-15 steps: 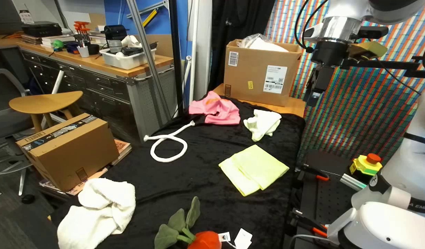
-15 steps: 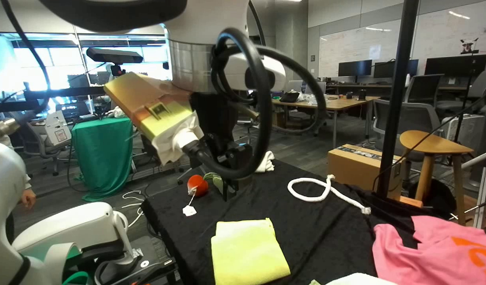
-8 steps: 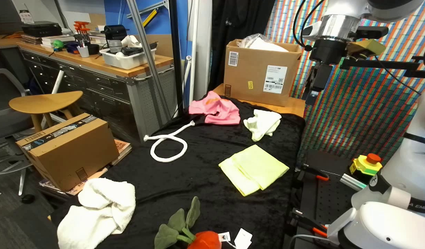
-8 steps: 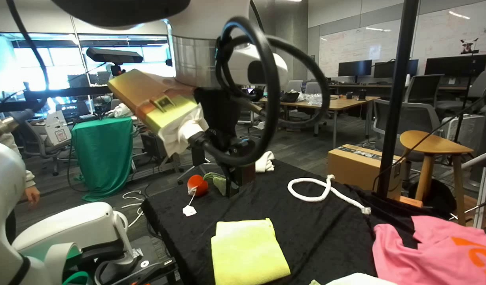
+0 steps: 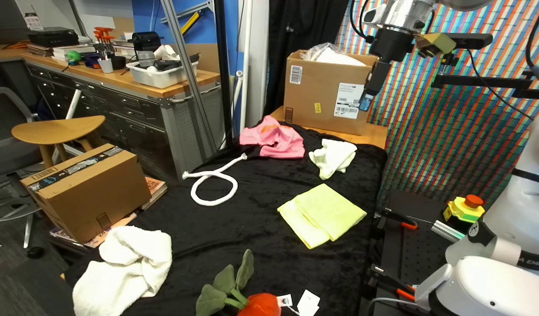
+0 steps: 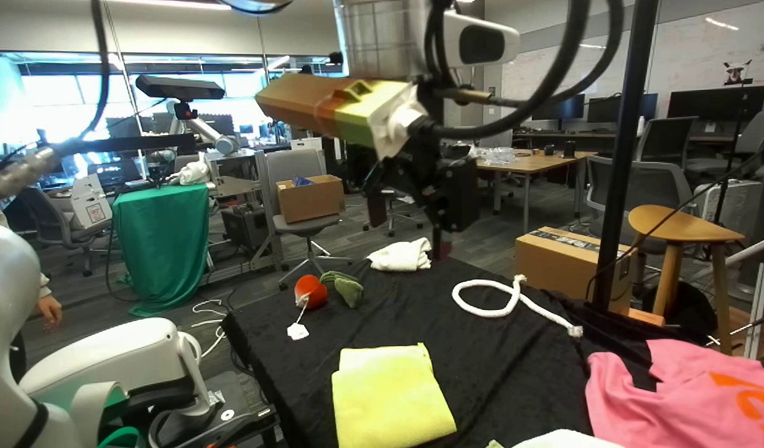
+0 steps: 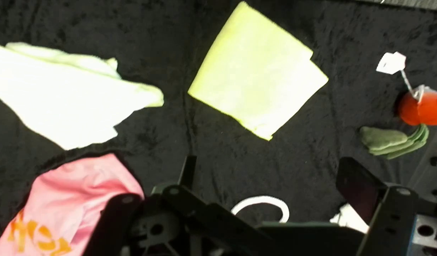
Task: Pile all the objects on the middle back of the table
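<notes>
My gripper (image 7: 268, 167) is open and empty, high above the black-covered table; it also shows in both exterior views (image 5: 367, 102) (image 6: 410, 229). A folded yellow cloth (image 5: 322, 215) lies mid-table near the robot side. A crumpled pale cloth (image 5: 333, 158) lies beside a pink cloth (image 5: 274, 138) with orange print. A looped white rope (image 5: 213, 203) lies flat. A white towel (image 5: 124, 267) lies at the far end from the pink cloth. A red plush vegetable (image 6: 311, 292) with green leaves and a tag lies beyond the yellow cloth. In the wrist view the gripper partly hides the rope (image 7: 263, 200) and towel (image 7: 350, 218).
A large cardboard box (image 5: 331, 92) stands behind the pink and pale cloths. Another carton (image 5: 89, 193) stands beside the table. A dark upright post (image 6: 624, 155) rises at the table's edge. A yellow-red emergency stop (image 5: 465, 210) sits near the robot base.
The gripper has moved away from the robot base and turned, leftward in one exterior picture and rightward and up in the other, uncovering the white towel. The table objects have not moved.
</notes>
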Motion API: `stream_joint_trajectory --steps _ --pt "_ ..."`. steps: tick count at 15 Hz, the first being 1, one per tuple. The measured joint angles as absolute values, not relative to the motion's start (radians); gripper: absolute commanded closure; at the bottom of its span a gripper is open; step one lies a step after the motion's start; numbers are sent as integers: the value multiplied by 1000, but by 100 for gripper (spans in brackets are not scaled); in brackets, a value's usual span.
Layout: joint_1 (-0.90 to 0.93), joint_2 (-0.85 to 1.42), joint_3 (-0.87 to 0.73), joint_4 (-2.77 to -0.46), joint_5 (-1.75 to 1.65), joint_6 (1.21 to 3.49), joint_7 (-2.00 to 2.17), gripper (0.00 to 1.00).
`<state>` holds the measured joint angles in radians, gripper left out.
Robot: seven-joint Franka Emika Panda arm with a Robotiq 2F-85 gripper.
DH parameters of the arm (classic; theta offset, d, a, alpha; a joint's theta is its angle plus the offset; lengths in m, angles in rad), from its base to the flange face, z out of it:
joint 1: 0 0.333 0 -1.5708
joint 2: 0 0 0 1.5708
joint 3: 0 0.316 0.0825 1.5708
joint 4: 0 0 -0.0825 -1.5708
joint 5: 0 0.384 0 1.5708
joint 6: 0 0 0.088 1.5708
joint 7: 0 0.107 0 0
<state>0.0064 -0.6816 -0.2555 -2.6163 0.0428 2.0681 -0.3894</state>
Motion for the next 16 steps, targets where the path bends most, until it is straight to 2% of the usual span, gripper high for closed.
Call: stream_joint_trajectory --steps 6,11,16 --pt "33 -351 -266 -2380 110 2277 -418 0" --pt "23 -40 -251 -2124 166 2309 -434 0" --pt "-60 237 -203 -1881 158 2303 -406 0"
